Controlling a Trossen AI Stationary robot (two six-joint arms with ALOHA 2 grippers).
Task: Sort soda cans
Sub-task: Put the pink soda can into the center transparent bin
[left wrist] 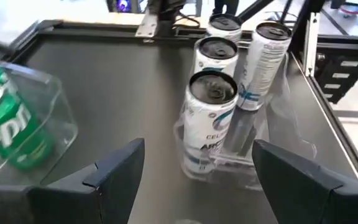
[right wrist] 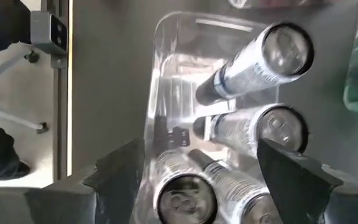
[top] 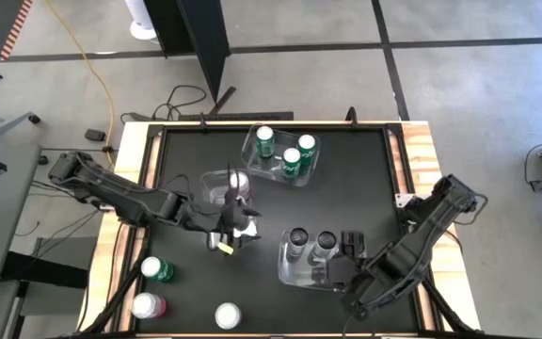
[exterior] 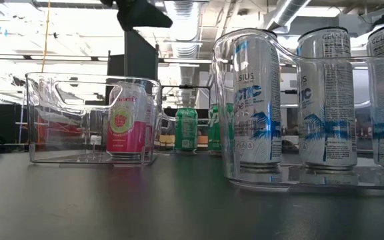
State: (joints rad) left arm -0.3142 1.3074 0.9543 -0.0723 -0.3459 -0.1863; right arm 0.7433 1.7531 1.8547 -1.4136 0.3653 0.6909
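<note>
Several silver-white soda cans [top: 310, 243] stand upright in a clear bin [top: 290, 271] at the near right. Three green cans [top: 290, 155] stand in a bin at the far middle. One pink can [top: 239, 181] stands in a third bin [exterior: 92, 120] left of centre. My left gripper [top: 245, 221] hangs open just near of that bin, pointing toward the silver cans [left wrist: 211, 118]. My right gripper [top: 348, 252] hovers open above the right end of the silver cans' bin [right wrist: 166, 112], pointing steeply down. Neither gripper holds anything.
Three loose cans stand at the table's near left: a green one [top: 158, 270], a pink one [top: 149, 306] and a silver-topped one [top: 228, 315]. The table's middle is bare black top [top: 365, 179]. Wooden rails run along the table's left and right edges.
</note>
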